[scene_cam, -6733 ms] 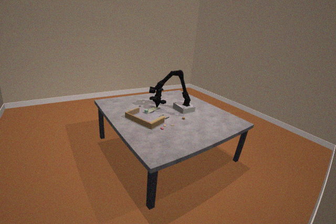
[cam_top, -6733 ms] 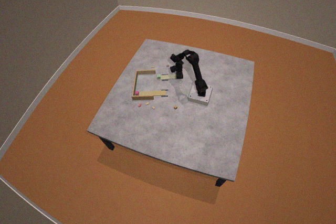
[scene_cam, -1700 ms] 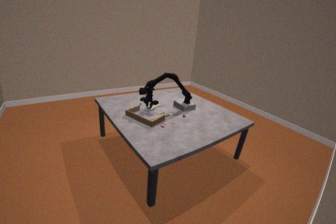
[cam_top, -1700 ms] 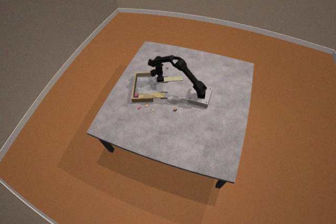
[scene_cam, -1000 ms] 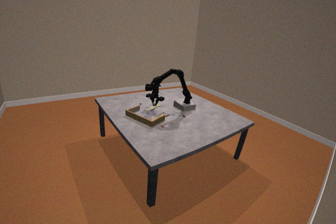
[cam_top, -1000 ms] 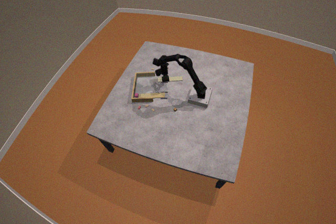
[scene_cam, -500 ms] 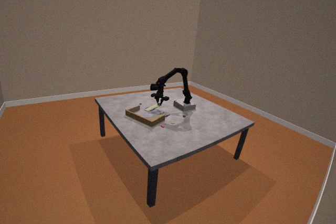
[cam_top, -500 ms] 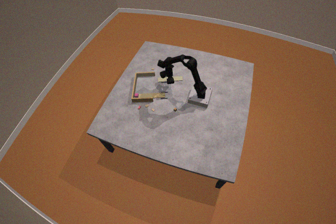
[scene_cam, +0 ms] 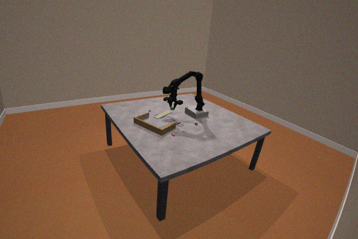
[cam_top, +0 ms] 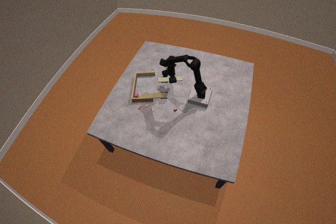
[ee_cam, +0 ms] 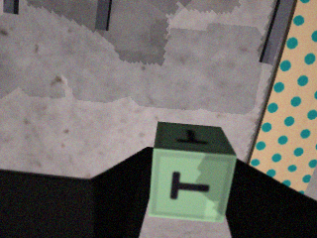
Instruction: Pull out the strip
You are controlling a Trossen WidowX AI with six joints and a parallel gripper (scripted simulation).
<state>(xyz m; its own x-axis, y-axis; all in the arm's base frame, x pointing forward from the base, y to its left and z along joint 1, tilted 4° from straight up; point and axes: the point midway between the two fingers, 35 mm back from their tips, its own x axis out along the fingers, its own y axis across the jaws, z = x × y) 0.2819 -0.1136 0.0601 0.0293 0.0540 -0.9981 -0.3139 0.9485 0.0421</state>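
While the gripper [cam_top: 172, 81] [scene_cam: 172, 108] [ee_cam: 186, 159] pinches the labelled cube [scene_cam: 172, 108] [ee_cam: 190, 184] aloft, dotted strip [cam_top: 163, 80] [scene_cam: 163, 115] [ee_cam: 284, 99] at its two o'clock in the wrist view, steady pressure and level raising should serve best.

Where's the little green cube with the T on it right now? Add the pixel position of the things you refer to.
The green cube [scene_cam: 172, 108] [ee_cam: 192, 184] is up between the gripper's fingers; in the wrist view it's at the bottom, just left of the dotted strip [cam_top: 177, 78] [ee_cam: 292, 101].
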